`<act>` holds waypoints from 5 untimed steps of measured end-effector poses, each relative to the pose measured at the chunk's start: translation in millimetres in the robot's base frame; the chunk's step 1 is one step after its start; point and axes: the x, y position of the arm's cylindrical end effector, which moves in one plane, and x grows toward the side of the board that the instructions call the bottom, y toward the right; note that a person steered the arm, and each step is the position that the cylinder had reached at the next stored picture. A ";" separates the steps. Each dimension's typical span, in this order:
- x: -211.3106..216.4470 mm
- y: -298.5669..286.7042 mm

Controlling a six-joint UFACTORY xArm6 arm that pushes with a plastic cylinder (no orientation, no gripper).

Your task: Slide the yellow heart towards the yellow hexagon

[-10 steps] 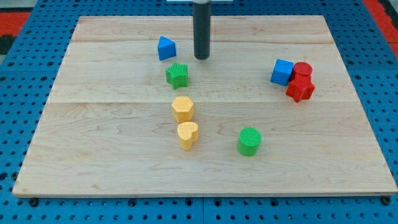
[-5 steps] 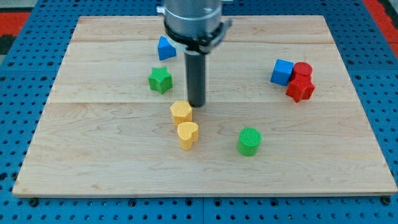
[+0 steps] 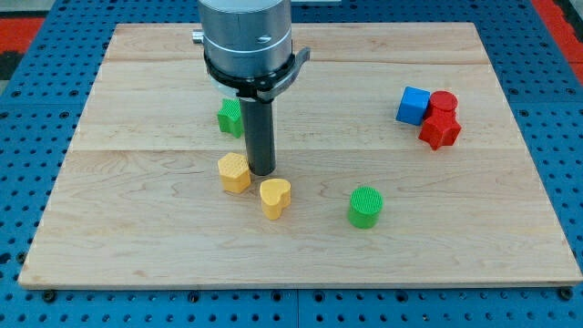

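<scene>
The yellow heart lies near the board's middle, toward the view's bottom. The yellow hexagon sits just up and to the left of it, a small gap apart. My tip rests on the board right beside the hexagon's right side and just above the heart. The rod rises straight up into the grey arm body, which hides the board area behind it.
A green star peeks out left of the rod. A green cylinder stands right of the heart. A blue cube, a red cylinder and a red block cluster at the right. The blue triangle is hidden.
My tip moved down and left across the board. The yellow hexagon slid left, away from above the heart. The green star was pushed left earlier. The heart has not moved.
</scene>
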 end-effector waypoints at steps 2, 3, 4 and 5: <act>28.5 68.0; 40.3 62.3; 68.7 65.3; 104.3 23.1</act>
